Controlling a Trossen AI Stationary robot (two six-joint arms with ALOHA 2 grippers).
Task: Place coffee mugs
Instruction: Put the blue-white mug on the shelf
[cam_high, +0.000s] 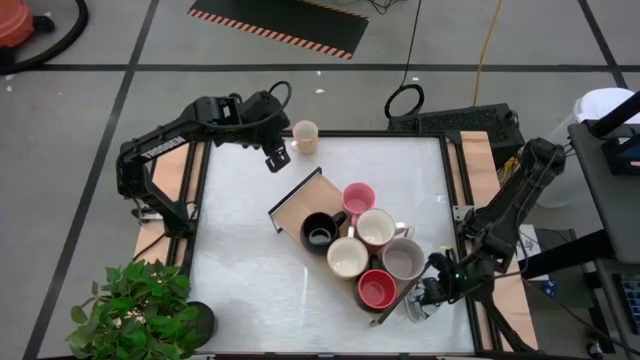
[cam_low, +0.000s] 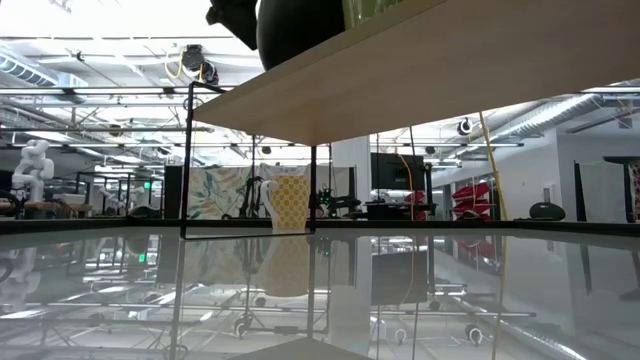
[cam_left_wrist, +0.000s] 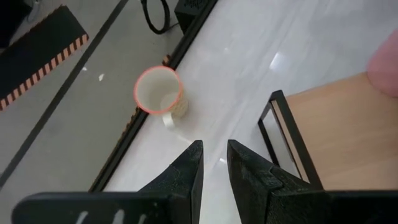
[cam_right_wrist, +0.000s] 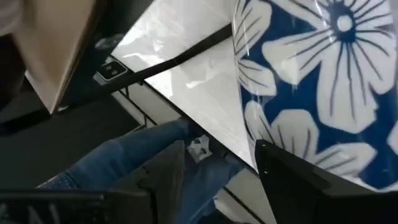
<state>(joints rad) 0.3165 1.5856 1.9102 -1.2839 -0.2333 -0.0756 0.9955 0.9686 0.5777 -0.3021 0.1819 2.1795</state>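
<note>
A long wooden tray (cam_high: 300, 205) with black wire ends lies slantwise mid-table. On it stand a black mug (cam_high: 320, 232), a pink one (cam_high: 358, 198), a white one (cam_high: 376, 228), a cream one (cam_high: 347, 257), a grey one (cam_high: 404, 258) and a red one (cam_high: 377, 290). A cream mug (cam_high: 304, 136) (cam_left_wrist: 159, 91) (cam_low: 287, 203) stands on its base at the table's far edge. My left gripper (cam_high: 277, 156) (cam_left_wrist: 214, 155) hovers just left of it, fingers nearly together, touching nothing. My right gripper (cam_high: 428, 297) (cam_right_wrist: 217, 168) is by the tray's near right end, fingers parted, beside a glossy blue mug with white flowers (cam_right_wrist: 317, 81). My right gripper has one finger (cam_right_wrist: 298, 174) in front of the blue flowered mug's outer wall (cam_right_wrist: 273, 134). Whether that finger touches the wall cannot be told. Nothing shows in the gap between the two fingers.
A potted plant (cam_high: 135, 305) stands at the table's near left corner. A black frame (cam_high: 200, 200) runs round the white tabletop. A person's leg in jeans (cam_right_wrist: 124, 162) shows past the table's edge by my right gripper. Bare tabletop lies left of the tray.
</note>
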